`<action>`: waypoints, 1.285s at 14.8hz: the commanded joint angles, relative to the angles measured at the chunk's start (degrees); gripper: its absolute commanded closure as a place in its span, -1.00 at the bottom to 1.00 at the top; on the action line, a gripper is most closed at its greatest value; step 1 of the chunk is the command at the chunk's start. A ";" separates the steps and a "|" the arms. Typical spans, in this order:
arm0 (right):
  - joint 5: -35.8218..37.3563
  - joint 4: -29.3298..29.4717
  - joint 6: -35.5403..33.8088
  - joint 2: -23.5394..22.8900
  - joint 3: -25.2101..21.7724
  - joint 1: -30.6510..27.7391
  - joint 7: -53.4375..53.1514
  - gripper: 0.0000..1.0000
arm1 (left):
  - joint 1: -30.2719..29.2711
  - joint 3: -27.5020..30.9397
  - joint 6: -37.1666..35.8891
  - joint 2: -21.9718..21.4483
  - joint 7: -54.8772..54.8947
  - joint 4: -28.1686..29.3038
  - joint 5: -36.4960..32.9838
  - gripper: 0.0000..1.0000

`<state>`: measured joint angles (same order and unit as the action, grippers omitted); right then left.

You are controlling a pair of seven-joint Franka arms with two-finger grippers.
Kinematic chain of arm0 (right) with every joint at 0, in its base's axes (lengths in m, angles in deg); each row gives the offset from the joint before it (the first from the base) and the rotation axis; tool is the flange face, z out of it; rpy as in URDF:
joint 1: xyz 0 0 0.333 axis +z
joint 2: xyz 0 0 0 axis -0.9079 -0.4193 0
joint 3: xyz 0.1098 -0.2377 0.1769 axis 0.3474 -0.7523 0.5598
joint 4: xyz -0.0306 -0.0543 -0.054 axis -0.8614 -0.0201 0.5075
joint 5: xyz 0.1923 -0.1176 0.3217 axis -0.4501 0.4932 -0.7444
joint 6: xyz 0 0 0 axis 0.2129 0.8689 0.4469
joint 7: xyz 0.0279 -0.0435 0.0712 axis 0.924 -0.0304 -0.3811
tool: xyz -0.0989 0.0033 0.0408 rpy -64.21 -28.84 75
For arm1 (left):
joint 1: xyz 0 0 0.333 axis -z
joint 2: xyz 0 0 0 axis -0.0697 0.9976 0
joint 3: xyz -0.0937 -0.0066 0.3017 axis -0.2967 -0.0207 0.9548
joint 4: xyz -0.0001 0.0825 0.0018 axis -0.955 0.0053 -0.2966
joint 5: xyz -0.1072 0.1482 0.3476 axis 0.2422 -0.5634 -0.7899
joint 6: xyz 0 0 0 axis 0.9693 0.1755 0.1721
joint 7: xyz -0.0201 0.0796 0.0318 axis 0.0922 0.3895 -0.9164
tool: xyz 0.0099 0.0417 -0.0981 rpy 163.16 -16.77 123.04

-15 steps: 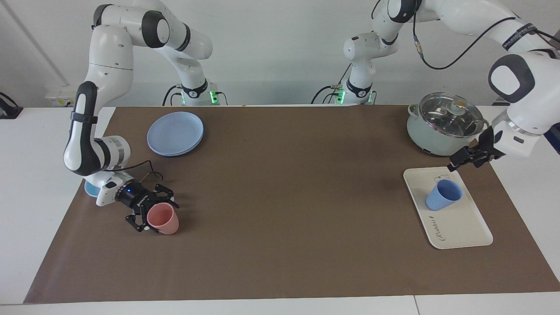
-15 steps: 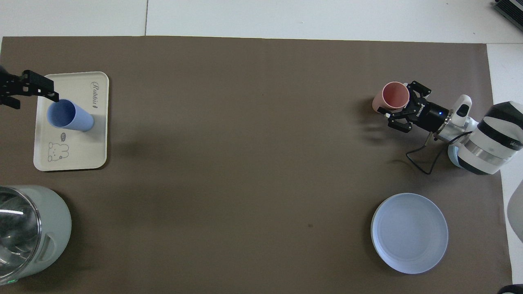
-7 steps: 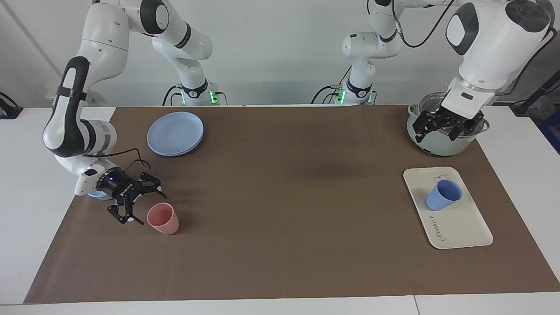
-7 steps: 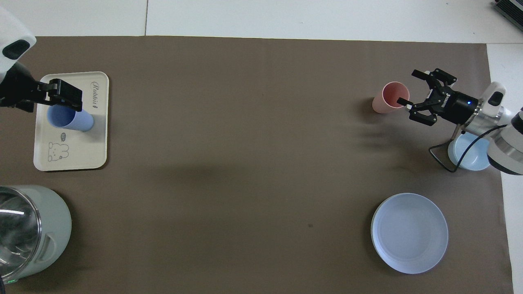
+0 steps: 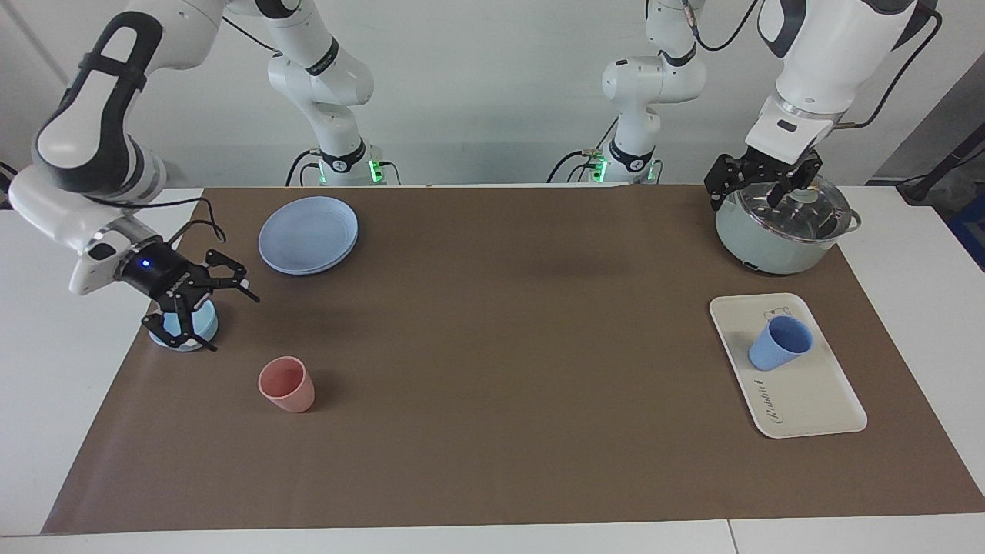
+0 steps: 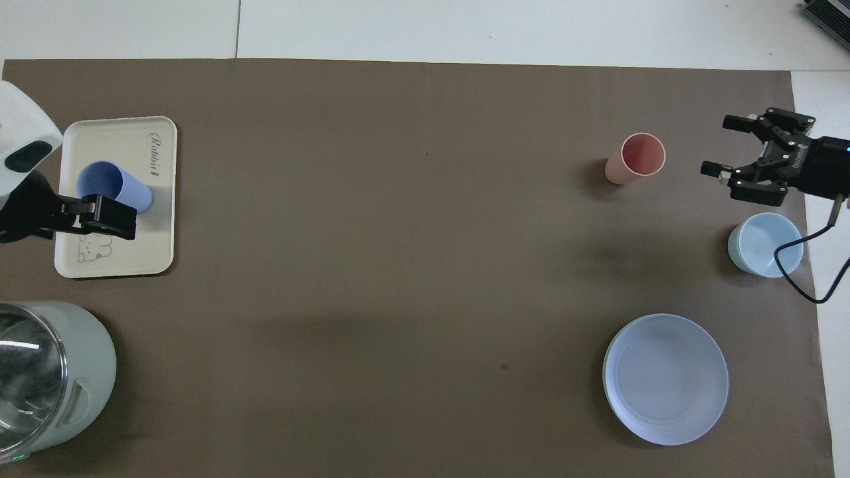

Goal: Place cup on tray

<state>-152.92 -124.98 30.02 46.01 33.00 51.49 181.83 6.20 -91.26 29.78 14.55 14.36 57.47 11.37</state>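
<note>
A robotics lab: two white jointed arms bolted at one edge of a white desk (image 5: 46,431) covered by a brown paper mat (image 5: 492,346), bare white wall (image 5: 492,92), trailing cables.

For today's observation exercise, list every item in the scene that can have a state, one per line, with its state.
blue cup: upright on the tray, not held
tray: flat on the table, carrying the blue cup
pink cup: upright on the table, not held
pot: glass lid on
light-blue bowl: upright, empty
blue plate: empty
left gripper: open, raised near the tray
right gripper: open, raised near the pink cup
</note>
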 commanded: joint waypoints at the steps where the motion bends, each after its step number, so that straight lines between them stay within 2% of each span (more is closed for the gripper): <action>1: 10.92 -0.97 2.60 4.67 0.29 1.15 -12.14 -1.00 | -0.09 1.07 1.39 -2.25 0.34 2.76 4.67 -1.00; 3: 20.24 -1.05 6.81 6.25 0.55 5.17 -21.37 -1.00 | -0.10 1.24 1.39 -2.25 0.34 2.67 4.86 -1.00; 6: 29.92 -1.05 10.60 7.23 0.46 11.07 -32.97 -1.00 | -0.10 1.25 2.18 -1.82 0.69 1.80 4.77 -1.00; 10: 44.06 -0.96 12.11 9.15 0.46 17.14 -53.52 -1.00 | -0.27 1.42 4.03 -1.38 0.52 1.44 4.34 -1.00; 13: 57.24 -0.96 11.06 10.73 0.64 22.58 -74.52 -1.00 | -2.28 1.51 2.19 0.72 0.43 -2.67 4.42 -1.00; 15: 64.73 0.69 6.51 11.88 1.08 24.35 -83.43 -1.00 | -2.99 1.51 -1.32 3.27 0.43 -6.10 4.25 -1.00; 17: 65.64 6.83 -2.09 11.45 0.99 23.66 -86.97 -1.00 | -3.00 1.51 -1.77 4.95 0.43 -7.87 4.07 -1.00; 19: 65.37 12.02 -10.00 11.44 0.29 21.74 -88.29 -1.00 | -2.21 1.42 -1.68 4.60 0.25 -7.18 1.72 -1.00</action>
<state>-88.46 -118.43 27.03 57.77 33.68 75.64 95.31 3.48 -89.61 29.94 18.00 14.47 52.21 14.98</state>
